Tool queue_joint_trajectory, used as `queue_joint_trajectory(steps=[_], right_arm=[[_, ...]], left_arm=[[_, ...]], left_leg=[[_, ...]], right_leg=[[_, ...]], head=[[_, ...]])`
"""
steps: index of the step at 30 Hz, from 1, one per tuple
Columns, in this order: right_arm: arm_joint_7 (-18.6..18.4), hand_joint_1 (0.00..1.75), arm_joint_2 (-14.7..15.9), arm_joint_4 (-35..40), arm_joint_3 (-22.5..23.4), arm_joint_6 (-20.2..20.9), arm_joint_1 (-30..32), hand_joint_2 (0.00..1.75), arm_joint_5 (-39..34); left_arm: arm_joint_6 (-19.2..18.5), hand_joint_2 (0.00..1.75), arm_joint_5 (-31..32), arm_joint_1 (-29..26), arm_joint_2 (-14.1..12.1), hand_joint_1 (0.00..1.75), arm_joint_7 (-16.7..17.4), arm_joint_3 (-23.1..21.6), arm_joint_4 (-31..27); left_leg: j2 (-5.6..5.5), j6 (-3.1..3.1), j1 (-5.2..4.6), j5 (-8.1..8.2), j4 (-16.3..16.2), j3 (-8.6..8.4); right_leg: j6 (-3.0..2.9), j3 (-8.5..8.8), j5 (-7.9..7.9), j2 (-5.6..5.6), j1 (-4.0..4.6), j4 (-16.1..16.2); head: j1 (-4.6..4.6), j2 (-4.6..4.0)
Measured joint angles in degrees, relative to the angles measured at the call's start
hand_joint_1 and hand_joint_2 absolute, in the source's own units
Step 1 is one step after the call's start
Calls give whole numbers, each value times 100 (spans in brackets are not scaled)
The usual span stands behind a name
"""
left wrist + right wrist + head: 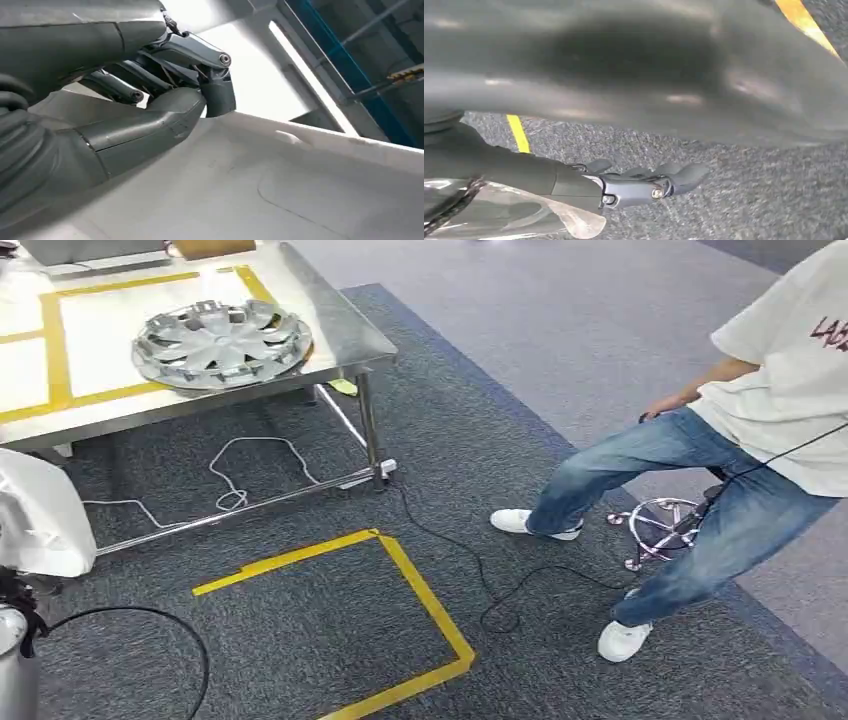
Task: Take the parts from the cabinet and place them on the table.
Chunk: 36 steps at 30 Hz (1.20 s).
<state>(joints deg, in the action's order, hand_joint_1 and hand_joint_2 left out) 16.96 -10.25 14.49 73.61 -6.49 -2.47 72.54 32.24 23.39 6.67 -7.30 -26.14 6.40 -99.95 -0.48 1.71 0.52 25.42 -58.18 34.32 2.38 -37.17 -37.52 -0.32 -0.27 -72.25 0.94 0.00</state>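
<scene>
In the left wrist view my left hand (165, 100) grips the edge of a large white panel part (280, 185), thumb on one face and fingers on the other. The head view shows the same white part (40, 510) at the far left edge, above my silver left arm. A silver hubcap (222, 342) lies on the steel table (330, 320), inside a yellow-taped rectangle. My right hand (644, 182) hangs over the grey carpet with its fingers stretched out and nothing in them.
A person (700, 470) in jeans and a white shirt sits on a wheeled stool (660, 525) at the right. A black cable (470, 560) runs across the carpet from the table leg. Yellow tape (420, 590) marks a square on the floor.
</scene>
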Motion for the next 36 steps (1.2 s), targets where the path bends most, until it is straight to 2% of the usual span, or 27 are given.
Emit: queue_joint_trajectory(steps=[1, 2, 4, 5, 6, 7, 8, 10, 11, 12, 13, 15, 16, 17, 19, 20, 21, 22, 25, 27, 28, 30, 31, 32, 33, 34, 36], right_arm=[[-2, 0, 0, 0, 0, 0, 15, 0, 2], [-9, 0, 0, 0, 0, 0, 23, 0, 7], [-7, 0, 0, 0, 0, -2, 28, 0, 15], [2, 0, 0, 0, 0, -4, 25, 0, 15], [2, 0, 0, 0, 0, -4, 27, 0, 15], [0, 0, 0, 0, 0, 0, 32, 0, 5], [-20, 0, 0, -2, 4, 35, 29, 0, -33], [-98, 0, 0, -4, 43, 50, 9, 0, -137], [-140, 0, -11, -6, 76, 52, 0, 0, -203], [-142, 0, -9, -4, 109, 50, -19, 0, -256], [-144, 0, -11, -4, 133, 48, -19, 0, -280], [-151, 0, -11, -4, 192, 55, -10, 0, -286], [-159, 0, -11, -7, 210, 55, -9, 0, -289], [-182, 0, -11, -7, 223, 55, -10, 0, -291], [-210, 0, -11, -7, 245, 50, -17, 0, -291], [-225, 0, -13, -7, 245, 35, -25, 0, -291], [-234, 0, -18, -7, 247, 22, -29, 0, -291], [-240, 0, -22, -7, 247, 20, -37, 0, -289], [-302, 0, -22, -7, 249, 37, -46, 0, -282], [-319, 0, -22, -7, 249, 63, -47, 0, -282], [-306, 0, -22, -7, 249, 81, -52, 0, -284], [-306, 0, -22, -7, 249, 114, -57, 0, -284], [-306, 0, -24, -7, 249, 129, -48, 0, -287], [-306, 0, -28, -7, 249, 149, -41, 0, -286], [-308, 0, -28, -9, 251, 172, -38, 0, -286], [-313, 0, -28, -9, 251, 208, -39, 0, -286], [-304, 0, -28, -9, 251, 280, -46, 0, -289]], left_arm=[[0, 175, 0, -3, 4, 175, 2, 0, 15], [4, 175, 0, -8, 7, 175, 2, 0, 28], [15, 175, 2, -8, 11, 175, 2, 0, 28], [17, 175, 2, -7, 11, 175, 2, 0, 28], [17, 175, 2, -6, 13, 175, 2, 0, 28], [17, 175, 0, 6, 13, 175, 17, 0, 28], [15, 175, 2, 0, 15, 175, 17, -7, 28], [15, 175, -2, -10, 13, 175, 37, -7, 28], [17, 175, 0, -7, 9, 175, 37, -7, 28], [22, 175, 0, -6, 9, 175, 37, -9, 31], [20, 175, 0, 34, 7, 175, 39, -11, 31], [20, 175, -4, 35, 15, 175, 46, -22, 37], [20, 175, -9, 30, 17, 175, 50, -24, 44], [20, 175, -11, 30, 17, 175, 50, -24, 52], [20, 175, -11, 31, 17, 175, 50, -26, 63], [20, 175, -9, 33, 17, 175, 52, -26, 61], [17, 175, 2, 36, 15, 175, 50, -28, 61], [17, 175, 2, 47, 15, 175, 52, -33, 63], [17, 175, 4, 59, 15, 175, 59, -44, 72], [17, 175, 7, 80, 15, 175, 59, -52, 72], [17, 175, 9, 101, 15, 175, 59, -66, 72], [17, 175, 7, 100, 20, 175, 61, -70, 76], [17, 175, 9, 100, 22, 175, 61, -72, 81], [15, 175, 9, 100, 26, 175, 66, -76, 87], [11, 175, 15, 101, 28, 175, 74, -83, 103], [-2, 175, 26, 103, 28, 175, 81, -85, 114], [-4, 175, 59, 108, 31, 175, 96, -92, 127]], left_leg=[[-87, 0, -1, 0, -4, 1], [-169, 0, -2, 0, -6, -5], [-339, -3, -1, 1, -10, -20], [-418, -9, 1, 4, -13, -30], [-479, -26, 10, 7, -14, -22], [-554, -67, -27, 21, -59, 3], [-598, -106, -2, 2, -33, 30], [-711, -187, 30, -40, -2, 46], [-724, -215, 17, -27, -16, 52], [-387, -230, -12, 77, -126, 88], [-172, -258, -10, 286, -434, 220], [-21, -304, 12, 694, -1294, 607], [-7, -320, 19, 807, -1655, 771], [-4, -325, 22, 775, -1734, 804], [-2, -315, 22, 363, -1174, 515], [1, -296, 21, 98, -636, 238], [15, -263, 18, -56, -165, 2], [18, -240, -18, 59, -62, -81], [3, -163, -33, 78, -31, -42], [18, -89, 22, 33, 45, -92], [20, -57, 22, 41, 48, -99], [29, -22, 17, 50, 46, -93], [30, -18, 15, 53, 43, -91], [30, -17, 14, 55, 41, -94], [26, -17, 14, 56, 40, -100], [20, -20, 14, 60, 38, -105], [-16, -49, 15, 81, 18, -114]], right_leg=[[-2, -198, -51, 15, 5, -312], [-13, -256, 47, 21, 5, -331], [-48, -32, 566, 59, 2, 328], [-80, 215, 882, 218, -6, 909], [-106, 363, 1002, 551, -34, 1299], [-124, 435, 930, 644, -74, 1464], [-107, 469, 919, 569, -45, 1434], [-155, 490, 925, 485, -24, 1433], [-203, 516, 965, 420, -70, 1494], [-242, 545, 978, 367, -74, 1521], [-256, 551, 975, 320, -72, 1522], [-271, 552, 963, 230, -55, 1519], [-270, 548, 958, 187, -52, 1515], [-271, 552, 954, 154, -51, 1515], [-257, 570, 935, 103, -50, 1512], [-244, 593, 925, 92, -50, 1511], [-224, 606, 910, 86, -48, 1511], [-197, 587, 896, 77, -8, 1497], [-108, 573, 904, 69, -21, 1508], [-46, 537, 826, 74, -21, 1455], [-18, 437, 680, 66, -21, 1226], [4, 11, 285, 62, -38, 380], [17, -211, 155, 63, -36, -36], [18, -320, 150, 63, -37, -212], [16, -322, 292, 63, -37, -144], [8, -197, 529, 63, -37, 167], [-33, 236, 1021, 106, -40, 1119]], head=[[2, 0], [2, 0], [0, 0], [0, 0], [-2, 0], [11, 0], [2, 0], [4, 0], [5, 0], [26, 0], [79, 0], [74, 0], [77, 0], [77, 0], [77, 0], [77, 0], [77, 0], [74, 0], [70, 0], [70, 0], [33, 0], [22, 0], [11, 0], [11, 0], [13, 0], [13, 0], [11, 0]])
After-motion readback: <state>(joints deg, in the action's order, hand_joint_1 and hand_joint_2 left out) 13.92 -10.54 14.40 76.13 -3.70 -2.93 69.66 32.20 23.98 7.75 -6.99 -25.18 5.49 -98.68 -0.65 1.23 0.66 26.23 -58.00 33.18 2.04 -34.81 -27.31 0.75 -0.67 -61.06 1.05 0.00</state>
